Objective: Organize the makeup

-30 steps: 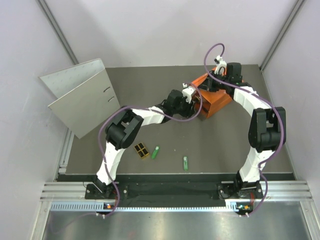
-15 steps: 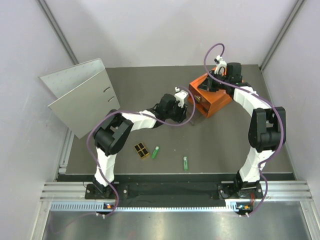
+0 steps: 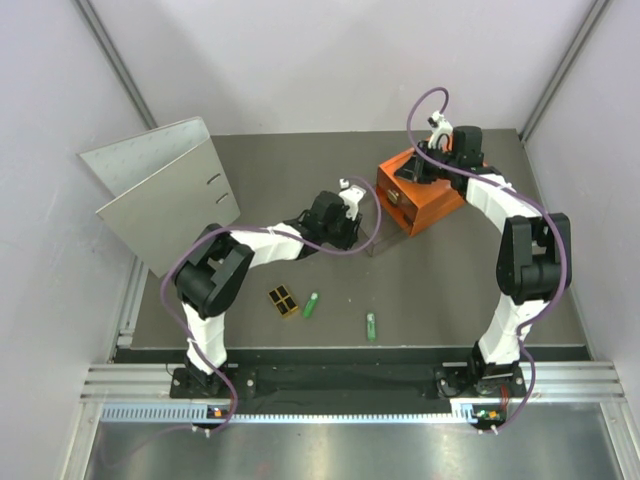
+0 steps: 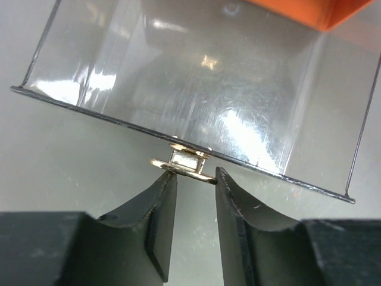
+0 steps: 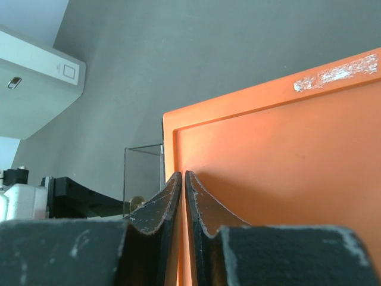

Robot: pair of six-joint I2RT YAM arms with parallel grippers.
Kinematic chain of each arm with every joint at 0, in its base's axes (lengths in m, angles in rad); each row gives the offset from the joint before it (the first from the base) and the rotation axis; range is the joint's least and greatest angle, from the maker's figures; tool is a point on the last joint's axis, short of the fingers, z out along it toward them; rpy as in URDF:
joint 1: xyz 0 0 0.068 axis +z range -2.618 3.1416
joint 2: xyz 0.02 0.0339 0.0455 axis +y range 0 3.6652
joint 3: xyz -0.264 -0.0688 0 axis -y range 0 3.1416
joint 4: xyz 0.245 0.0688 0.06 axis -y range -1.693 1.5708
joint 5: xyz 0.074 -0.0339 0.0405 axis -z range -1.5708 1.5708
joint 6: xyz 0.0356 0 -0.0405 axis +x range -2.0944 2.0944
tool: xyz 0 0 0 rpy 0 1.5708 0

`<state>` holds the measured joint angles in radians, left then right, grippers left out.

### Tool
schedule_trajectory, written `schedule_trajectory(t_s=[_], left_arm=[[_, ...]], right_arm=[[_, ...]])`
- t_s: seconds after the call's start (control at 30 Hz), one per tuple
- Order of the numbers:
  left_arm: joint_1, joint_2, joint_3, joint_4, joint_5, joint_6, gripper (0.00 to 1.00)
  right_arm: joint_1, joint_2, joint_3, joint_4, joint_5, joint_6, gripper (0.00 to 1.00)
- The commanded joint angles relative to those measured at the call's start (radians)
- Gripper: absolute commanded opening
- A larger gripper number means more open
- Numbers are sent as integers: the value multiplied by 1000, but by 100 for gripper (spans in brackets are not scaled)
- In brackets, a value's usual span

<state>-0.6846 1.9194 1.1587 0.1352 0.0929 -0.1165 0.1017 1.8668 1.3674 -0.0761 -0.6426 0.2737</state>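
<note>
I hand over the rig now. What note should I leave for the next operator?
Left pincer: tips either side of the gold knob of the clear drawer; grip not certain.
Right pincer: shut, on top of the orange drawer box.
Makeup: palette and two green sticks lie on the table; no tubes in view.
Done: drawer is out. To do: put that makeup away.

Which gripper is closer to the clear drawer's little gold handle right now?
Left. The left gripper has its tips right at the gold handle on the front of the clear drawer; the right gripper is on the orange drawer box, beyond the drawer.
</note>
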Motion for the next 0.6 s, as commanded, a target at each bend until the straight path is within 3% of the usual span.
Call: schedule_trajectory(t_s=[0.0,0.03,0.07,0.1,0.2,0.37,0.57], left_arm=[[25,-76,-17,-29,-32,15,5],[25,-79,-19,-37,-32,17,10],[25,-80,-21,-42,-36,23,28],[25,-83,-22,-54,-35,28,38],[25,-98,-16,-69,-48,51,62],[23,-151,-5,-78,-81,98,74],[23,-243,10,-169,-114,109,77]], right_arm=[[-3,129,-122,-330,167,-68,10],[-3,129,-123,-330,167,-70,10],[-2,129,-122,-329,167,-68,10],[-3,129,-123,-329,169,-68,10],[-2,129,-126,-324,167,-62,10],[-2,127,-131,-320,167,-62,10],[-2,127,-134,-317,166,-64,10]])
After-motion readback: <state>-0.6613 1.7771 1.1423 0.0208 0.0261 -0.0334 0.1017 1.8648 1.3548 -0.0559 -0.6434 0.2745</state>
